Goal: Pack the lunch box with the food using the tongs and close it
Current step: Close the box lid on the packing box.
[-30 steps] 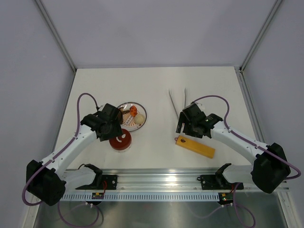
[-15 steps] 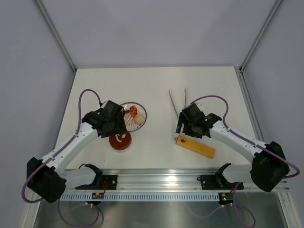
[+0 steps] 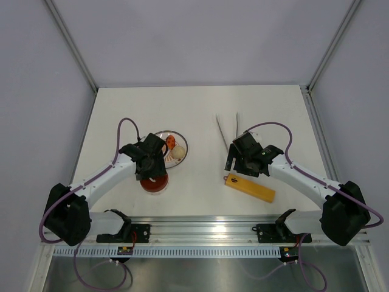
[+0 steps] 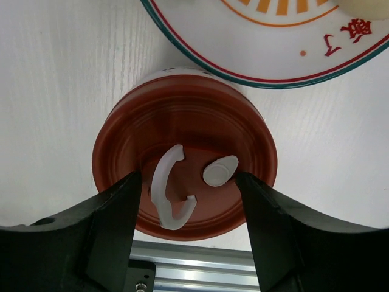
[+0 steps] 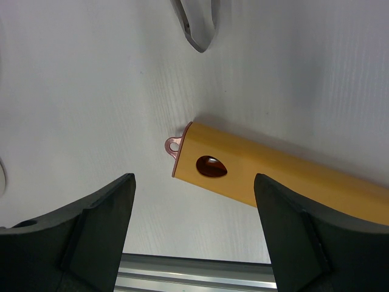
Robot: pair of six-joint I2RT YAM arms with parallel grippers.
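Observation:
The lunch box (image 3: pixel 154 185) stands closed in front of the plate, its dark-red lid (image 4: pixel 182 140) showing the white curl mark. My left gripper (image 3: pixel 151 171) hovers right over that lid, open, with one finger on each side of the curl in the left wrist view (image 4: pixel 187 175). The food (image 3: pixel 173 145), orange, brown and cream pieces, lies on the white plate (image 3: pixel 185 145). The tongs (image 3: pixel 222 131) lie flat at the middle right; their joined end (image 5: pixel 197 27) shows in the right wrist view. My right gripper (image 3: pixel 231 163) hangs open and empty just in front of the tongs.
A long yellow-orange bar (image 3: pixel 250 188) lies slantwise below my right gripper (image 5: pixel 193 177), its looped end (image 5: pixel 174 146) between the fingers' line of sight. The plate's rim (image 4: pixel 261 81) nearly touches the lunch box. A metal rail runs along the near edge.
My left arm has moved slightly right and down, bringing its gripper closer to the lunch box lid. The right arm has not moved.

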